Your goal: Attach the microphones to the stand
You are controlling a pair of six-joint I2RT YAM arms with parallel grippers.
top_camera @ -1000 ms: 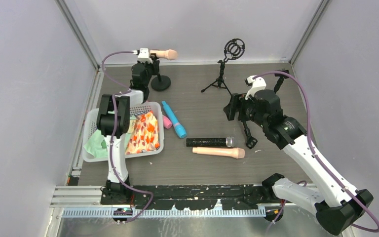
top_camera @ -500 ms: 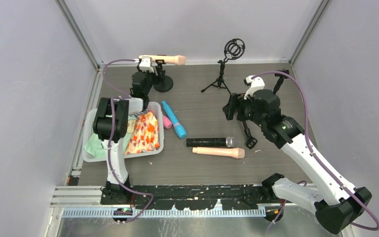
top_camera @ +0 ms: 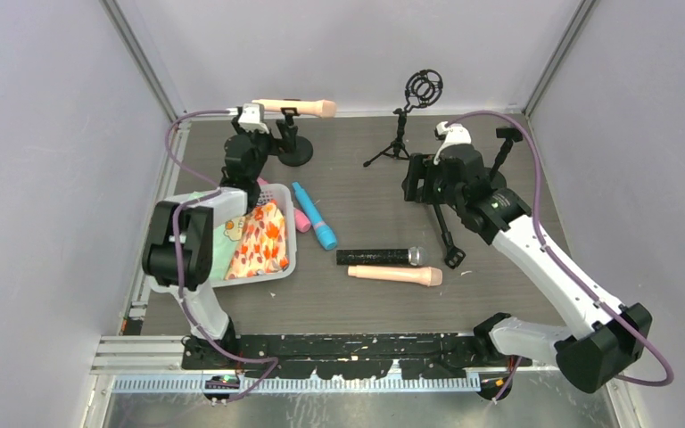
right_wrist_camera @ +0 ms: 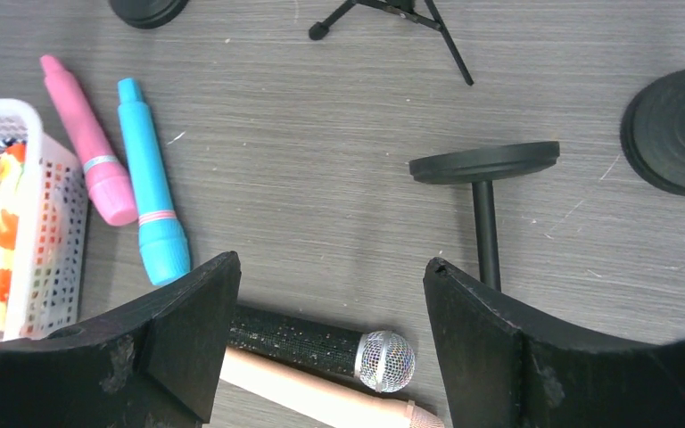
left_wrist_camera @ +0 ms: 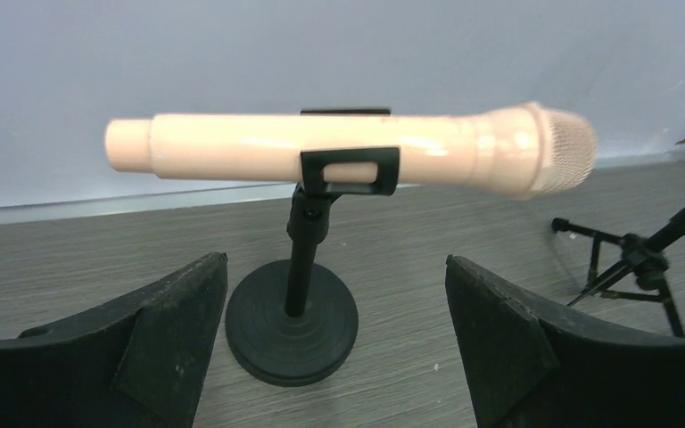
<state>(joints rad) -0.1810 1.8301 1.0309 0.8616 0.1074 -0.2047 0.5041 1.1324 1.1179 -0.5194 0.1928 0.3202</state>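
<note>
One peach microphone [top_camera: 296,108] [left_wrist_camera: 348,152] lies level in the clip of a round-base stand [top_camera: 295,153] [left_wrist_camera: 292,321] at the back left. My left gripper [top_camera: 269,132] [left_wrist_camera: 336,259] is open just in front of that stand, touching nothing. On the table lie a black microphone [top_camera: 379,257] [right_wrist_camera: 321,343], a second peach microphone [top_camera: 395,275] [right_wrist_camera: 321,397] and a blue microphone [top_camera: 314,216] [right_wrist_camera: 152,209]. My right gripper [top_camera: 421,192] [right_wrist_camera: 331,261] hangs open and empty above the black one's silver head.
A pink microphone [top_camera: 301,220] [right_wrist_camera: 89,160] lies beside the blue one. One thin stand [top_camera: 447,236] [right_wrist_camera: 484,163] lies on its side under my right arm. A tripod stand [top_camera: 406,125] and another round-base stand [top_camera: 502,143] [right_wrist_camera: 673,129] are behind. A white basket [top_camera: 278,267] holds cloths.
My left gripper opened, let go of the peach microphone and drew back; the microphone stays in the clip. My right arm shifted a little toward the back left.
</note>
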